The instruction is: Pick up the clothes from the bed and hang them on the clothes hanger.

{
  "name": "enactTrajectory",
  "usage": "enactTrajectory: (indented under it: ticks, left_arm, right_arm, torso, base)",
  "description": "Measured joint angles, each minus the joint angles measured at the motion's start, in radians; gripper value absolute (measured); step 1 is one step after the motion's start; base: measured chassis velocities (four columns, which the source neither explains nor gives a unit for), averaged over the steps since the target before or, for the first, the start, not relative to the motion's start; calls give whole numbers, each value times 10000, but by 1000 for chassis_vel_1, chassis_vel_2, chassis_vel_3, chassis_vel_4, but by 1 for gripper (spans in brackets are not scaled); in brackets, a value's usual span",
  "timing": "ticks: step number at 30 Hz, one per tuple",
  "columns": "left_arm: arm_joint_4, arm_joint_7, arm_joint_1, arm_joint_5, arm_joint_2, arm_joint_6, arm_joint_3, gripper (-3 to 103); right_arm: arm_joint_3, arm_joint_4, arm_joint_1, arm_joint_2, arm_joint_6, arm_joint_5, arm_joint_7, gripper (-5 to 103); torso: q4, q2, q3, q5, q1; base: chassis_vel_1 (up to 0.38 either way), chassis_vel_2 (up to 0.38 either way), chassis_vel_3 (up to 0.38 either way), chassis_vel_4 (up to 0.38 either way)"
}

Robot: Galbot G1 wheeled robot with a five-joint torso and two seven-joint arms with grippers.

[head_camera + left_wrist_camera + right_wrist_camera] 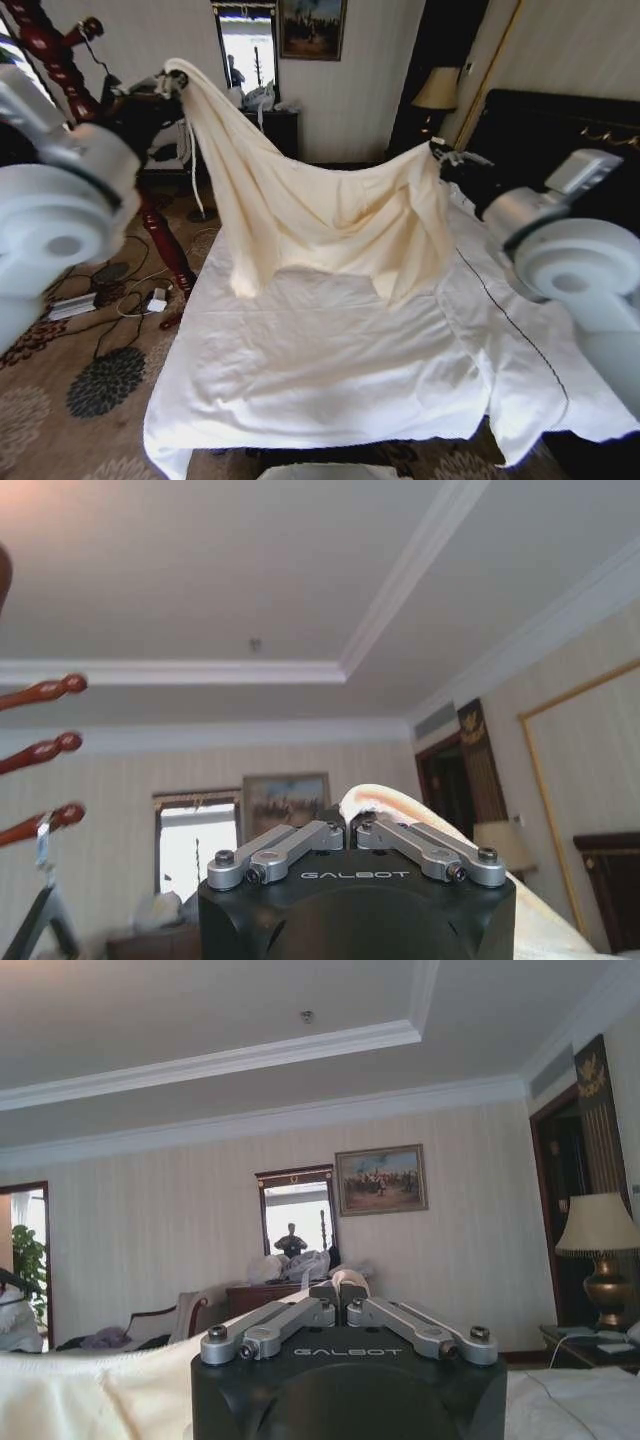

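The clothes (300,215), a cream long-sleeved garment, hang stretched in the air above the bed (330,370). My left gripper (172,80) is shut on one upper edge, high at the left next to the wooden stand; the cloth bulges from its fingertips in the left wrist view (372,802). My right gripper (440,152) is shut on the other edge, lower, near the black headboard, and a fold of the clothes (349,1281) shows between its tips (341,1307). The garment's hem trails down onto the white duvet. The clothes hanger hangs on the wooden stand.
A reddish-brown wooden stand (60,60) rises at the left beside the bed, its pegs (45,750) close to my left gripper. Cables and a power strip (75,303) lie on the patterned carpet. A lamp (437,90) and black headboard (560,120) stand at the right.
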Motion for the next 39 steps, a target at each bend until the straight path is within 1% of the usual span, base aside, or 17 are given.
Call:
enactTrajectory:
  ticks: [2,5,7,9,10,13,14,17,19,20,23,25,26,30,31,35,39]
  left_arm:
    - [-92,-440,343,-351,-68,265,-173,1]
    - [5,-781,424,8,-450,608,189,1]
    - [372,-1039,916,1056,-1208,928,1040,1]
    - [1038,-1206,1071,2095,-2151,989,2299,1]
    - [1038,-1206,1071,2095,-2151,989,2299,1]
    - [2581,-1241,675,3360,-3845,953,4295,1]
    - [2581,-1241,675,3360,-3845,953,4295,1]
    - [4333,-969,447,4530,-5306,929,5344,1]
    - [5541,-730,293,5056,-6120,910,5582,1]
    - [5541,-730,293,5056,-6120,910,5582,1]
    - [7417,-220,-281,5678,-7087,833,5689,1]
    - [8393,87,-837,5953,-7497,743,5743,1]
    - [8393,87,-837,5953,-7497,743,5743,1]
    - [10504,532,-2091,6417,-8259,551,5857,1]
    - [10504,532,-2091,6417,-8259,551,5857,1]
    - [11908,761,-2867,6959,-8745,416,5850,1]
    - [11806,715,-2688,7182,-8646,418,5952,1]
  right_arm:
    - [-212,60,403,53,-199,419,470,1]
    - [-653,-38,353,266,-340,84,524,1]
    - [-1256,-417,-148,722,-463,-866,333,1]
    - [-1923,-972,-488,1214,-483,-1718,-88,1]
    - [-1923,-972,-488,1214,-483,-1718,-88,1]
    - [-3660,-2124,-281,2103,-414,-2908,-669,1]
    - [-3660,-2124,-281,2103,-414,-2908,-669,1]
    - [-5195,-3719,199,3110,-237,-4284,-1261,1]
    - [-5796,-4773,487,3635,-99,-4974,-1605,1]
    - [-5796,-4773,487,3635,-99,-4974,-1605,1]
    - [-6463,-6391,1161,4358,142,-5714,-2029,1]
    - [-6779,-7465,1731,4766,301,-6039,-2259,1]
    - [-6779,-7465,1731,4766,301,-6039,-2259,1]
    - [-7278,-9281,2946,5467,613,-6506,-2663,1]
    - [-7278,-9281,2946,5467,613,-6506,-2663,1]
    - [-7493,-10268,3742,6149,835,-6899,-2829,1]
    - [-7463,-10412,3569,6177,1051,-7326,-3034,1]
  torso:
    - [-10,0,4,-5,1]
    - [-14,0,4,3,4]
    - [-12,-4,10,9,12]
    - [-14,-7,11,5,16]
    - [-14,-7,11,5,16]
    - [-14,-8,11,2,14]
    - [-14,-8,11,2,14]
    - [-13,-8,12,5,14]
    - [-11,-10,14,4,18]
    - [-11,-10,14,4,18]
    - [-10,-10,13,3,15]
    - [-10,-9,11,2,11]
    - [-10,-9,11,2,11]
    - [-13,-9,11,3,12]
    - [-13,-9,11,3,12]
    - [-9,-8,10,3,12]
    - [-3,-7,8,3,12]
  base:
    - [0,0,0,0]
    - [0,0,0,0]
    - [0,0,0,0]
    - [0,0,0,0]
    - [0,0,0,0]
    - [0,0,0,0]
    - [0,0,0,0]
    - [0,0,0,0]
    - [0,0,0,0]
    - [0,0,0,0]
    - [0,0,0,0]
    - [0,0,0,0]
    - [0,0,0,0]
    - [0,0,0,0]
    - [0,0,0,0]
    - [0,0,0,0]
    - [0,0,0,0]
